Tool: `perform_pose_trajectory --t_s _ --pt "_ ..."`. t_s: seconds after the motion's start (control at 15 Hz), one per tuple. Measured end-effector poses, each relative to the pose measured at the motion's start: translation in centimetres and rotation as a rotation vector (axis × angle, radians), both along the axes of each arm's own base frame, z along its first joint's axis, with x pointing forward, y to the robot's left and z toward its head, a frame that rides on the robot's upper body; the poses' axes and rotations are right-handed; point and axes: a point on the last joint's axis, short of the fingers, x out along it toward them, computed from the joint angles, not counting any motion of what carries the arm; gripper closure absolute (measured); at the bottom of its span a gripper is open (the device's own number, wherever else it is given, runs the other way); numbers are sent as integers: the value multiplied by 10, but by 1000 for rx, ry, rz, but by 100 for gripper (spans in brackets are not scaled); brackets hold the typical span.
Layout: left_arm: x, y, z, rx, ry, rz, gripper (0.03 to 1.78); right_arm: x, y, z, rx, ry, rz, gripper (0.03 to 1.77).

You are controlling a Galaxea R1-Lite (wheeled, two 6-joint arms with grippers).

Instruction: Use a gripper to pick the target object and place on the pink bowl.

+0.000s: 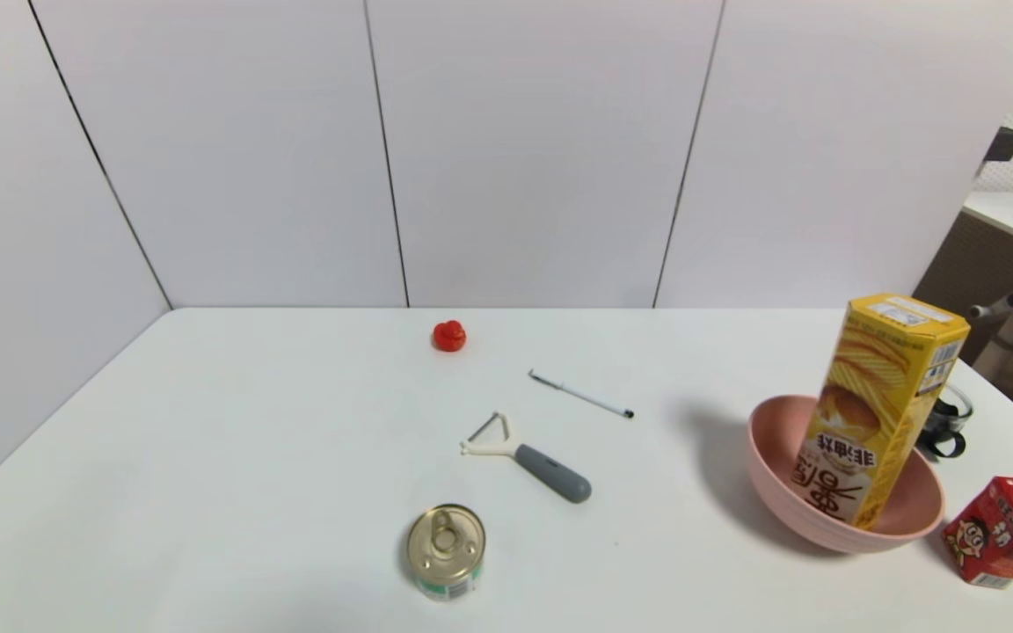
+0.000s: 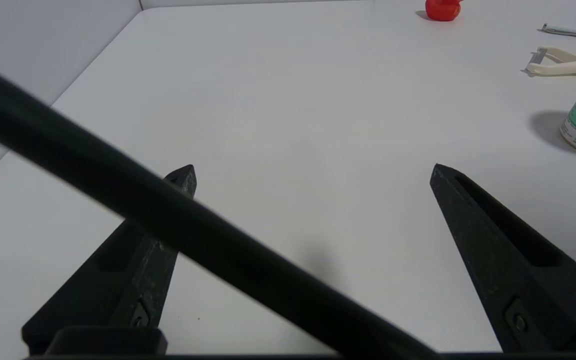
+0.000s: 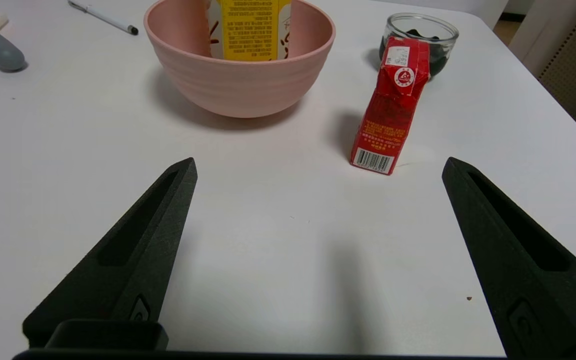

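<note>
The tall yellow hexagonal chip carton stands tilted inside the pink bowl at the right of the table, leaning on its far rim. In the right wrist view the pink bowl holds the yellow carton, well ahead of my right gripper, which is open over bare table with nothing between its fingers. My left gripper is open over bare table at the left side, with a black cable crossing in front of it. Neither gripper shows in the head view.
A small red carton lies right of the bowl, a glass cup behind it. A tin can, a peeler, a pen and a small red object lie mid-table. The table's right edge is near the bowl.
</note>
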Motion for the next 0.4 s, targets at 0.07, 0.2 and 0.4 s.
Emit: perform_pose_trajectory --t_s 0.07,0.2,0.4 --pt "0 0 0 0 0 0 12 0 0 0 3 5 1 10" --pt "0 0 0 0 0 0 12 0 0 0 12 2 2 10" --pt "0 0 0 0 0 0 12 0 0 0 12 1 1 10"
